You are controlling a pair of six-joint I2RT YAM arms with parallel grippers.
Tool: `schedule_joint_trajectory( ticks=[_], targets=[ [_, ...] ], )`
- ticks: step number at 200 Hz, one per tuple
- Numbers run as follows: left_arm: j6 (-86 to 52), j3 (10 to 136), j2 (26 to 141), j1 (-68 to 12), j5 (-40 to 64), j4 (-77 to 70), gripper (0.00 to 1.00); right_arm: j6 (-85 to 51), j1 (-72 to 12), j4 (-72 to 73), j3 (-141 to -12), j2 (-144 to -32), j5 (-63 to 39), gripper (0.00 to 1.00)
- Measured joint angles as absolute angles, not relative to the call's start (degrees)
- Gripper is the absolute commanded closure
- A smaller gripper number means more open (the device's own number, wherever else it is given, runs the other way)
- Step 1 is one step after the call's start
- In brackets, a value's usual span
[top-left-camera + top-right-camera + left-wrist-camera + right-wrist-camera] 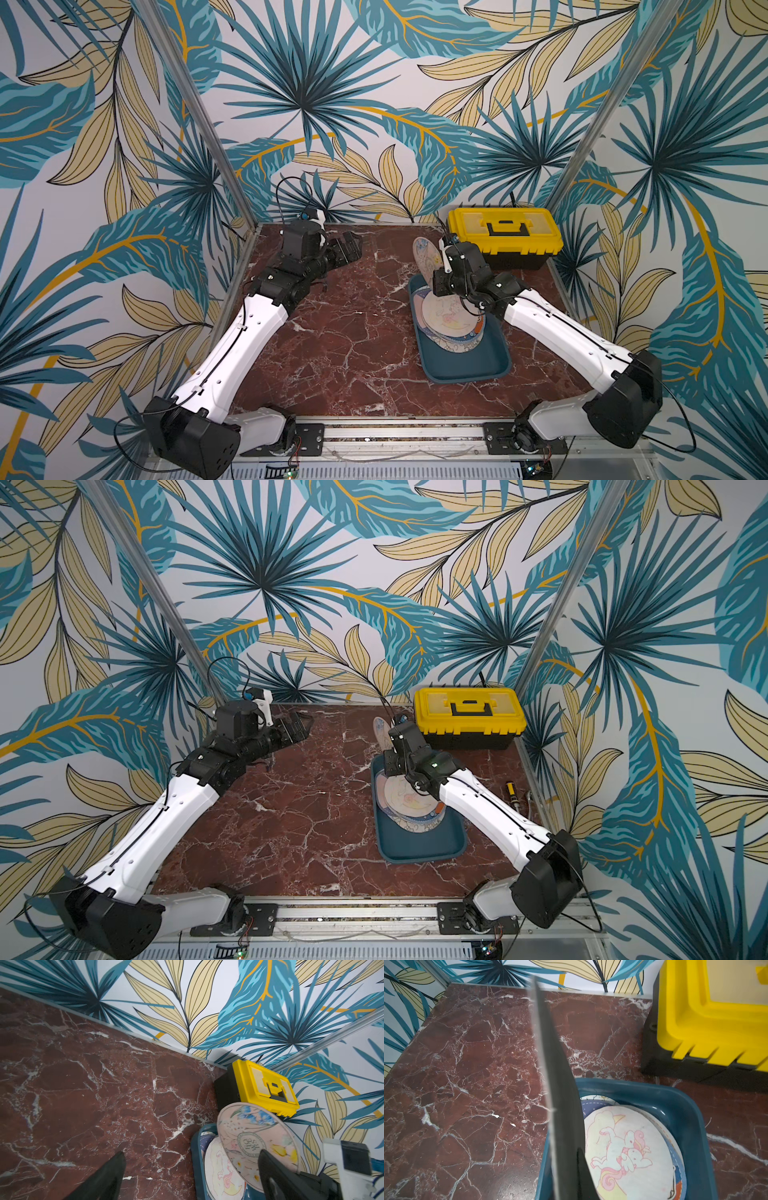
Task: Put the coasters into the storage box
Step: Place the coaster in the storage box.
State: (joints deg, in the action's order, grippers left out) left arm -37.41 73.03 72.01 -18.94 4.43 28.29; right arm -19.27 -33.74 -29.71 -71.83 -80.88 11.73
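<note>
The right gripper (436,286) was closed on the thin round pink coaster with blue flowers (424,254), holding it upright over the far end of the dark teal shallow plastic storage box (465,368), probably to lay it onto the pile of pastel printed coasters (451,318) lying flat inside. The left gripper (352,248) hung wide open and empty, well apart over the red marble table (353,332), perhaps to leave room.

Bright, even, diffuse light fills every view; shadows on the bench (353,316) are soft and short. Both top views are sharp, though the straight posts (197,112) lean outward toward the upper corners. In the right wrist view the edge-on coaster (550,1053) close to the lens is blurred, and the storage box (633,1087) rim shows a faint sheen.
</note>
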Motion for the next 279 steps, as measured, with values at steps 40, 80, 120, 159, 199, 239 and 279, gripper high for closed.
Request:
schedule_joint_trajectory(
  ticks=[40,80,120,159,199,239,279],
  targets=[
    [-37.32,71.35,72.01,-18.70,4.14,29.43,0.00,-22.11,-32.45,-29.78,-68.86,-80.77,9.30,1.00],
    [-37.21,70.19,72.03,-18.65,4.12,29.41,0.01,-24.58,-30.68,-26.61,-63.75,-82.13,6.81,1.00],
    [-36.47,69.47,72.03,-18.13,3.62,29.50,0.01,-27.46,-30.13,-25.50,-59.07,-81.80,7.44,1.00],
    [-36.34,68.82,72.03,-17.28,3.16,29.95,0.01,-30.87,-30.02,-26.04,-52.18,-79.81,9.10,0.99],
    [-36.21,68.36,72.12,-16.95,2.66,30.30,0.00,-33.85,-29.98,-26.74,-48.99,-79.64,10.52,0.78],
    [-35.81,66.43,72.12,-16.45,1.10,30.48,0.00,-34.59,-29.98,-28.34,-48.99,-79.64,11.60,0.42],
    [-35.81,63.55,71.61,-15.16,-0.10,31.22,0.00,-33.98,-29.98,-32.64,-49.69,-79.64,13.06,0.03]
  ],
)
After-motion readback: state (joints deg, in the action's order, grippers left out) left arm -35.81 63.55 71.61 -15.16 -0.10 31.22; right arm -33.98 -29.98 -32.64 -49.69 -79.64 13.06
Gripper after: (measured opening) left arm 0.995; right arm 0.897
